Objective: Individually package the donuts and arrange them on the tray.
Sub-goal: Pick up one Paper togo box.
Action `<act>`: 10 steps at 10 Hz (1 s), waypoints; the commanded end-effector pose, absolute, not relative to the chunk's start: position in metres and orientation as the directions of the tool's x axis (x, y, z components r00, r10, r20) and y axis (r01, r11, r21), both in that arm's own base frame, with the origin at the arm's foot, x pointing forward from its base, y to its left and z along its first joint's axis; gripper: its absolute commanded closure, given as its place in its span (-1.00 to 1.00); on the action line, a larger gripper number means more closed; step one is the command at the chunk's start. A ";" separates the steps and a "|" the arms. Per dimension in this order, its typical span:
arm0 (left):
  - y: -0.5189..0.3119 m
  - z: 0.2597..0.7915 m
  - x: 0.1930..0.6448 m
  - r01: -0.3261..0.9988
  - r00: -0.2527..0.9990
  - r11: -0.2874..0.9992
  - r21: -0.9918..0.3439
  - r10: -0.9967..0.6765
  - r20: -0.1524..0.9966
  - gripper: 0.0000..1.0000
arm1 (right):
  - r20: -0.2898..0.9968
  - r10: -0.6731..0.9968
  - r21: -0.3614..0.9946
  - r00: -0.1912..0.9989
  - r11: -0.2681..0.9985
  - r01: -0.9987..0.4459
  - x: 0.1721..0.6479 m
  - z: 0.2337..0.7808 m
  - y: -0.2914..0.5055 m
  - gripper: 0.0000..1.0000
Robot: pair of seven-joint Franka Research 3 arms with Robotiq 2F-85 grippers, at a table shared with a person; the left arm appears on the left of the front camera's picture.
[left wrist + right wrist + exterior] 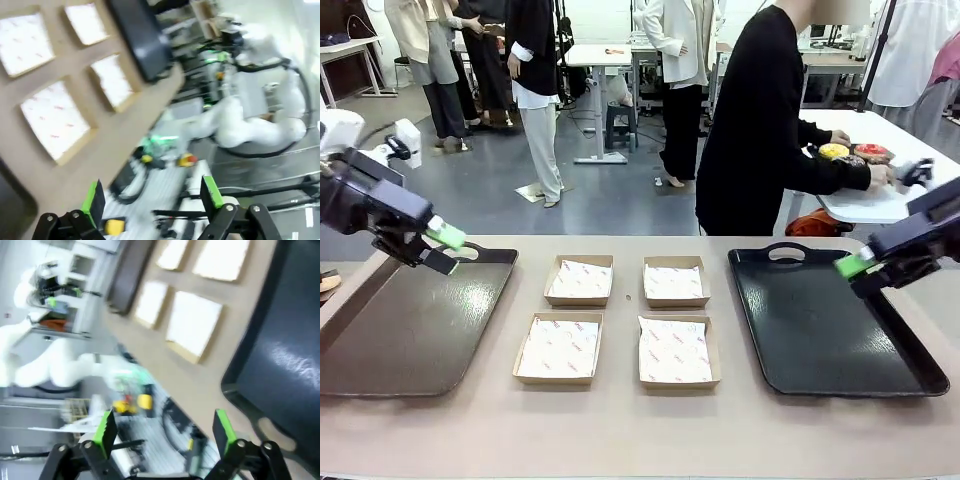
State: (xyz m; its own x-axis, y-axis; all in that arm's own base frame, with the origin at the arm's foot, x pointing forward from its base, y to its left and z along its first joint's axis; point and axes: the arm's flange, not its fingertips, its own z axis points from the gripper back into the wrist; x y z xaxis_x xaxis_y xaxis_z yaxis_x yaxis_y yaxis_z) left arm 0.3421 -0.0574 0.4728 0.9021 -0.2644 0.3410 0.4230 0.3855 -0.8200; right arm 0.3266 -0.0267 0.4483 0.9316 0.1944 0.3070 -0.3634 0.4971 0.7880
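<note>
Donuts (851,155), yellow and red among them, clustered far right

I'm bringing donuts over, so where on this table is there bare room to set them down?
The left dark brown rectangular tray and right black tray lie bare, though the left pincer and right pincer hang open over their far ends. The tan tabletop strip along the near edge is free. The middle is crowded: four paper-lined cardboard boxes, narrow gaps.

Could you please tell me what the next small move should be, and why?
Probably draw both arms back out to the sides, with the left gripper and right gripper open: the donuts lie on the white table by the person's hand, and the boxes hold only paper.
</note>
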 end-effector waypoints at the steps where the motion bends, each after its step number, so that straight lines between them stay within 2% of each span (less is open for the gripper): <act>1: -0.020 0.444 0.345 0.182 0.982 0.199 -0.963 -0.085 0.168 -1.00 | 0.146 -0.016 0.969 0.989 0.205 -0.140 0.327 0.429 -0.054 -1.00; 3: 0.012 0.415 0.332 0.090 0.996 0.214 -0.973 -0.027 0.086 -1.00 | 0.066 -0.083 0.978 0.994 0.204 -0.048 0.309 0.412 -0.089 -1.00; 6: 0.058 0.395 0.318 0.046 0.997 0.184 -0.982 0.046 0.055 -1.00 | -0.016 -0.123 0.972 0.992 0.230 0.044 0.296 0.387 -0.127 -1.00; 10: 0.084 0.385 0.313 0.020 0.997 0.281 -0.960 0.063 0.039 -1.00 | -0.028 -0.153 0.959 0.988 0.275 0.070 0.289 0.382 -0.147 -1.00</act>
State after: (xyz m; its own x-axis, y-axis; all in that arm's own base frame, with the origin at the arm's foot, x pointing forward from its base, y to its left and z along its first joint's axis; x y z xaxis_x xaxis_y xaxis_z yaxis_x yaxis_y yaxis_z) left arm 0.3248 0.0892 0.3873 0.9968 0.0797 0.0118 -0.0078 0.2408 -0.9705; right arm 0.2889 -0.1462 0.3798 0.9850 -0.1683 -0.0376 0.0816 0.2630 0.9613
